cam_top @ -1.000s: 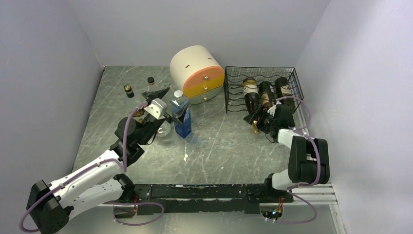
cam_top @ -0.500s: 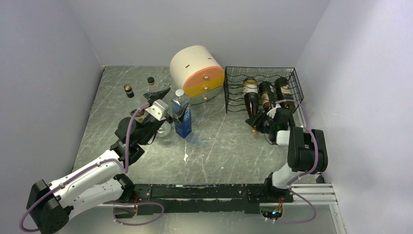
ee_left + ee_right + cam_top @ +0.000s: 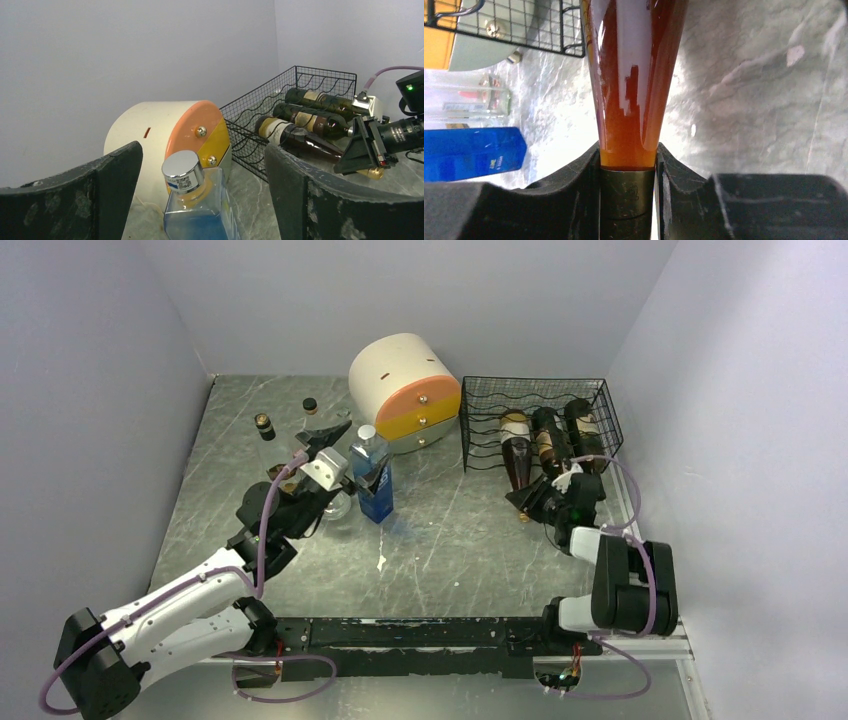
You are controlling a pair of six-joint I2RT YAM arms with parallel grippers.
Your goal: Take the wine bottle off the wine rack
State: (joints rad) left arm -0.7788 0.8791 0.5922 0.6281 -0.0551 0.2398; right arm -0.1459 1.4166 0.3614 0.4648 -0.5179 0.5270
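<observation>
From above: shows a black wire-mesh wine rack at the far right of the grey marble table. Holds three bottles. Leftmost brown glass wine bottle with body in the rack, neck poking out nearward. Right pincer clamped on that neck. Left pincer apart, beside a blue square bottle.

From the left wrist: blue bottle's silver cap between wide-spread fingers.

From the right wrist: pads squeezing the gold foil collar.

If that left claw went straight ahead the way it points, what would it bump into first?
The left gripper would most likely hit the blue bottle, standing between its open fingers; the round drawer unit sits behind.
</observation>
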